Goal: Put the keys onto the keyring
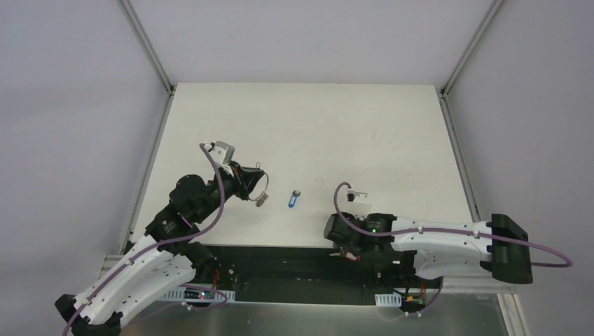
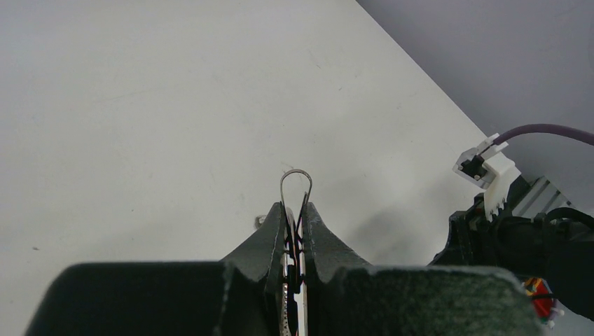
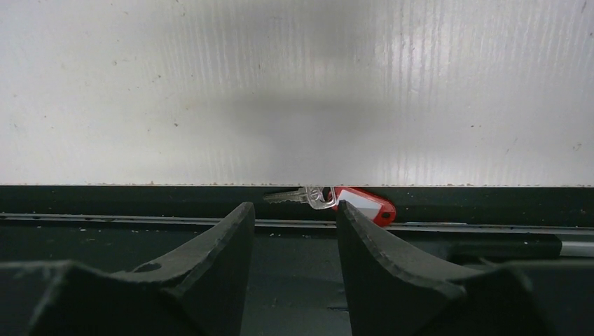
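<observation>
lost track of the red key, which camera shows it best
Right wrist view: the small silver key with the red plastic head lies plainly on the dark strip beyond the open right pincer. The top view gives only a red speck by that arm; the left wrist view shows nothing sure.

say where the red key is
In the right wrist view, the red key lies on the dark strip at the table's near edge, just ahead of the right gripper.

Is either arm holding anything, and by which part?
The left gripper is shut on the keyring, pinching the wire ring itself; its loop pokes out past the fingers. The right gripper is open, holding nothing, facing the red key.
</observation>
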Robot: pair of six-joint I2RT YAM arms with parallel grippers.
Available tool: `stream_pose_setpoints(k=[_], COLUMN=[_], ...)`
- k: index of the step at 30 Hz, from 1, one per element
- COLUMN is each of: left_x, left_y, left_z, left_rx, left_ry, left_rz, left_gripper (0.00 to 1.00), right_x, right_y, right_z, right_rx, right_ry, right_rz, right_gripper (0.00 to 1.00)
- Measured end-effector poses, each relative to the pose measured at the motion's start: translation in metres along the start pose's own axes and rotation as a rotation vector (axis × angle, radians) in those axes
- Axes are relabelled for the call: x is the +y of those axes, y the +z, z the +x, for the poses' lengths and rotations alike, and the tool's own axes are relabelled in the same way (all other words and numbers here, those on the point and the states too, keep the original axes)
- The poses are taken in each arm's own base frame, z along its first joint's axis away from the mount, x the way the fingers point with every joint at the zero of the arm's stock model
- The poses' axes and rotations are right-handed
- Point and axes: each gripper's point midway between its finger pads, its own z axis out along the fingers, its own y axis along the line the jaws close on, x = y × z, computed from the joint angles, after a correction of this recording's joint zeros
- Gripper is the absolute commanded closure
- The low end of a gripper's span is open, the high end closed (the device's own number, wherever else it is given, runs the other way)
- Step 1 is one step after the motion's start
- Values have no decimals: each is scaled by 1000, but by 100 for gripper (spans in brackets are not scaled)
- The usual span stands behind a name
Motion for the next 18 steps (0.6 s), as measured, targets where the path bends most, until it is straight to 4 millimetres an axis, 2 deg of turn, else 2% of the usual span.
stream_pose_setpoints(k=[12,18], left_x=[2,2], left_y=[-12,-12], left_z=[8,8], left_rx=[45,46], left_ry=[-2,-2], left_rz=[-9,-9], left_gripper=[100,100], right_x=[0,-3], right_y=[16,23], right_z=[32,37], right_rx=[-14,-38], right_ry=[-106,-105], right_rz=[101,138], right_gripper=[53,57])
